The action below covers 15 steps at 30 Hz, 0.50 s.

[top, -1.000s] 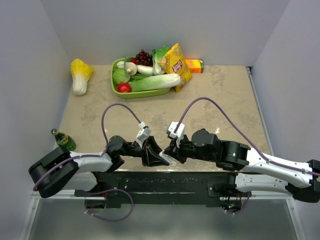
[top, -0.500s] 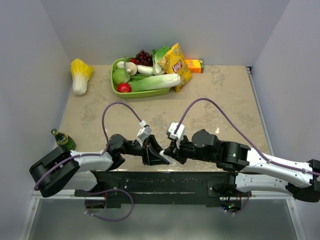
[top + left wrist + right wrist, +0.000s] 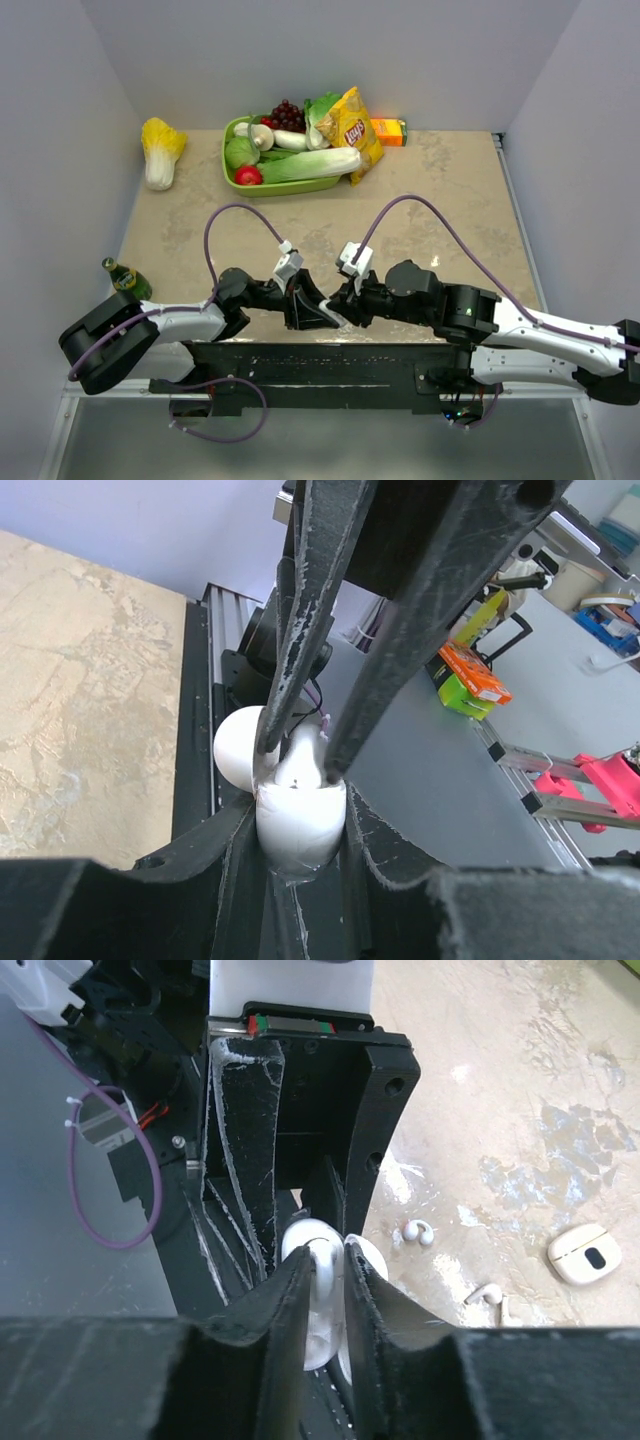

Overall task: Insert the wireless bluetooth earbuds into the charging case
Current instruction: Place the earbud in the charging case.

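Two earbuds [image 3: 418,1231] lie loose on the table [image 3: 520,1080], uninserted; my left gripper [image 3: 300,815] clamps the case [image 3: 295,842]; right gripper [image 3: 328,1260] noses into it, grip I cannot tell.

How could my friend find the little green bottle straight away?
Look at the beige marbled table, near left edge, beside the left arm. The small green bottle stands alone there; the other groceries all sit along the far side.
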{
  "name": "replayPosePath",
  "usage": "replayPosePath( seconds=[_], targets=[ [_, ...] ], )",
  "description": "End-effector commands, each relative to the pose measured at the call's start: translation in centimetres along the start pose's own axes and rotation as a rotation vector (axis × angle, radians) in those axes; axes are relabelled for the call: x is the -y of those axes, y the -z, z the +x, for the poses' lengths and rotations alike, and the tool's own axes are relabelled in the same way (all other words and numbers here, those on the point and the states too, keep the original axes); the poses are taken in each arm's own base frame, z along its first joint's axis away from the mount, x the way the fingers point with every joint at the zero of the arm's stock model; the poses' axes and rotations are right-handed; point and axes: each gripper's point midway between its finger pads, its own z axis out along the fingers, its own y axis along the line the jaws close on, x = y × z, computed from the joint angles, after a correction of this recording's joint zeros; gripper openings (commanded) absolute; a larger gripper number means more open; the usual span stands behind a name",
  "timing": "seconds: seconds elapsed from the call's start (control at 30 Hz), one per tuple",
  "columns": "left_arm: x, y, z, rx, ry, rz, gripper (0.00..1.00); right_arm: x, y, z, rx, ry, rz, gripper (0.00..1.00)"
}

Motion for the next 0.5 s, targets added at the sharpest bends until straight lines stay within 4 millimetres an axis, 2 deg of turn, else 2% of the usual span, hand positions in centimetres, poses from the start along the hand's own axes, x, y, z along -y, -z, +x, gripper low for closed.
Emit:
replayPosePath(
  seconds=[0.0, 0.23, 0.3, 0.37, 0.4, 0.43, 0.47],
  targets=[
    [6.3, 0.1, -8.5, 0.313, -0.431, 0.218, 0.00, -0.5, 0.5, -1.2, 0.056, -0.041, -0.009, 0.29],
    [6.3, 0.1, -8.5, 0.321, -0.430, 0.218, 0.00, -0.3, 1.4, -2.5, 0.104, -0.070, 0.005, 0.34],
    [6.2, 0.2, -8.5, 0.326, -0.432, 0.214, 0.00, 0.7, 2.0, -3.3, 0.142, -0.099, 0.064, 0.35],
    [6.0, 0.3, -8.5, 0.341, -0.437, 0.192, 0.00, 2.1, 4.2, -5.1, 0.258, -0.163, 0.126, 0.37],
    [5.8, 0.6, -8.3, 0.346, -0.435, 0.177, 0.00, 3.8, 5.3, -5.8, 0.320, -0.195, 0.215, 0.39],
    [5.5, 0.8, -8.5, 0.368, -0.446, 0.152, 0.00, 4.6, 7.6, -7.1, 0.413, -0.252, 0.236, 0.43],
    [5.6, 1.0, -8.7, 0.386, -0.459, 0.142, 0.00, 5.3, 8.3, -6.9, 0.438, -0.276, 0.271, 0.45]
  ],
)
